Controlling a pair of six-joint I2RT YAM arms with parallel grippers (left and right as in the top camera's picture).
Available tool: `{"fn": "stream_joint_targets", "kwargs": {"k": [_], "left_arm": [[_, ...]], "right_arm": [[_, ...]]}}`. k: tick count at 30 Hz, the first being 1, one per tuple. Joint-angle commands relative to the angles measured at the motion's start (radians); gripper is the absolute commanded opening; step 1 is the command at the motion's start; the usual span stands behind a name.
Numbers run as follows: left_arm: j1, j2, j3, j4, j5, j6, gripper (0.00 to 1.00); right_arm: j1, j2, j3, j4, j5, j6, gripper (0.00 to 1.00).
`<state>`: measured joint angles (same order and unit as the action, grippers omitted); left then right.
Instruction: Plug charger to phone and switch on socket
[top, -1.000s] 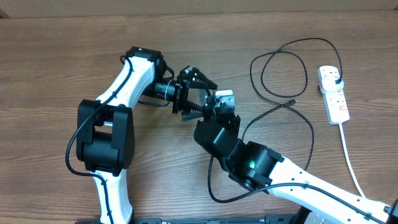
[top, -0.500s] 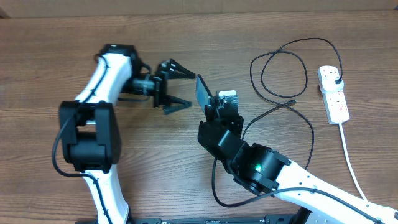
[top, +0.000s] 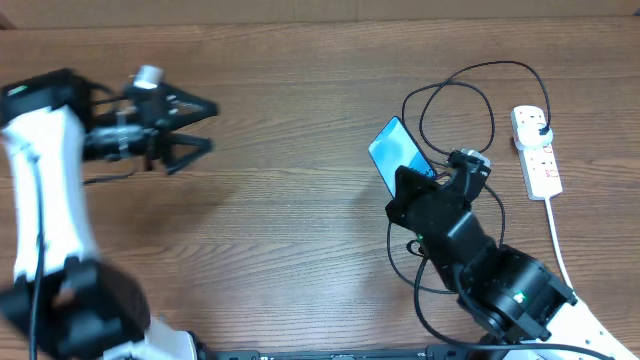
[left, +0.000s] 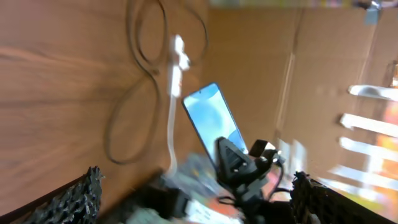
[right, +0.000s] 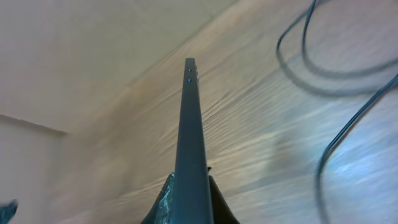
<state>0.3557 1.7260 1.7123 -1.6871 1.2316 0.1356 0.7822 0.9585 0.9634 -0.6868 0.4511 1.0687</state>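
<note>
Left tool (top: 210, 126): jaws spread wide, empty, held over the surface (top: 280, 240) far to the left of the socket (top: 537, 158).
Phone (top: 398, 150): lifted clear of the surface and tilted, screen lit, a short way left of the socket; no cable seen in it.
Right tool (top: 402, 180): clamped on the phone's lower end; its wrist view shows the phone edge-on between the fingers.
Charger (top: 493, 122): lying in loops between phone and socket, its white plug seemingly seated in the socket's far outlet; the tip cannot be made out.
Socket: flat at the right; switch position too small to read.
Done, by appearances: phone in hand, plug in.
Left: tip into phone, switch on.
</note>
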Motion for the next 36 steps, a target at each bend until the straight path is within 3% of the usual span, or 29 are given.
{"fn": "stream_joint_targets", "kwargs": {"k": [1,12,17,21,26,31,36], "left_arm": [[0.084,-0.164,0.026,-0.003,-0.163,-0.002,1.00],[0.151,-0.656,0.014,0.001,-0.714,-0.205,1.00],[0.150,-0.790,-0.117,0.094,-0.712,-0.382,0.99],[0.150,-0.838,-0.335,0.218,-0.632,-0.512,1.00],[0.148,-0.808,-0.641,0.426,-0.303,-0.587,1.00],[0.146,-0.707,-0.900,0.668,-0.011,-0.756,1.00],[0.090,-0.601,-1.021,0.848,0.037,-0.966,1.00]], "right_arm": [[-0.046,0.019,0.001,0.016,-0.197,0.186,0.04],[-0.071,0.233,-0.003,0.309,-0.410,0.227,0.04],[-0.072,0.298,-0.003,0.353,-0.444,0.269,0.04],[-0.072,0.299,-0.003,0.354,-0.443,0.267,0.04],[-0.073,0.299,-0.003,0.344,-0.443,0.267,0.04],[-0.079,0.299,-0.003,0.339,-0.447,0.271,0.04],[-0.079,0.301,-0.003,0.340,-0.479,0.349,0.04]]}}
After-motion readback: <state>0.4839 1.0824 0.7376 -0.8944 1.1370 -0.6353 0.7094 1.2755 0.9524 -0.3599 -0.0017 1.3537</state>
